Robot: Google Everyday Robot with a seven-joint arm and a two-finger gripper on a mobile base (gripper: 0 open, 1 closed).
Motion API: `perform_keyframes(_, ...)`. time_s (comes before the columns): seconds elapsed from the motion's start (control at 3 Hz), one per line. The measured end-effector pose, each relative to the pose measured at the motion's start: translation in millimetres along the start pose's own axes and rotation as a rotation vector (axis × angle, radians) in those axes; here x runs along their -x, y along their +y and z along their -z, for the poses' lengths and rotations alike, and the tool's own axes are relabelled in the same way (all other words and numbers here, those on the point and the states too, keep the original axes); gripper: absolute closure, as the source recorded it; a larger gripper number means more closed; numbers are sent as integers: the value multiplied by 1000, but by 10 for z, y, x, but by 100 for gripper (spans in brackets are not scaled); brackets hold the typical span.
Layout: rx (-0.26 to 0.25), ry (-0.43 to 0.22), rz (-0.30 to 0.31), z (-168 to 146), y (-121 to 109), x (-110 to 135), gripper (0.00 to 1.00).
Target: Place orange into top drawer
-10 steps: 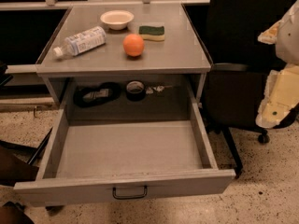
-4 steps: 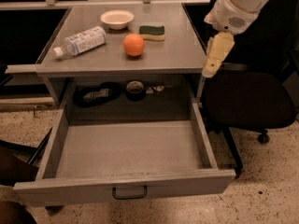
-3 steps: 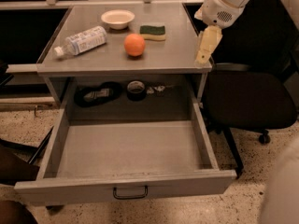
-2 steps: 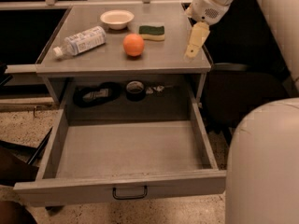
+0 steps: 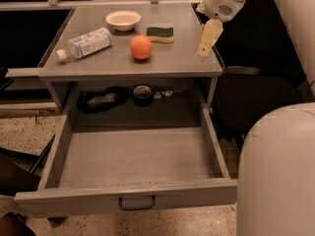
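In the camera view the gripper (image 5: 207,39) hangs tip-down over the right edge of the cabinet top (image 5: 172,60), whether open or closed I cannot tell, the round orange (image 5: 141,47) rests on that top to its left, and below it the top drawer (image 5: 187,193) stands pulled open, long axis left-right, front toward the camera.

A white bowl (image 5: 123,19) sits at the back of the tabletop (image 5: 172,63), with a green-topped sponge (image 5: 160,33) just right of it. A clear plastic bottle (image 5: 84,43) lies on its side at the left. The recess (image 5: 187,107) below holds a dark bundle (image 5: 101,100) and a tape roll (image 5: 142,94). The tool (image 5: 203,50) hangs over the tabletop's right edge.
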State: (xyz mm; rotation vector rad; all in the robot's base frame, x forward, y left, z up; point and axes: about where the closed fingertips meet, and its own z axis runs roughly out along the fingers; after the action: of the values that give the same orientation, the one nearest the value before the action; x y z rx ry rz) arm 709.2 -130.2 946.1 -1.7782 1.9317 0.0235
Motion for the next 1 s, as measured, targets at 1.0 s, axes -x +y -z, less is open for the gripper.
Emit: perform_keyframes(1.0,84,-155,225,-773,-209,1091,0)
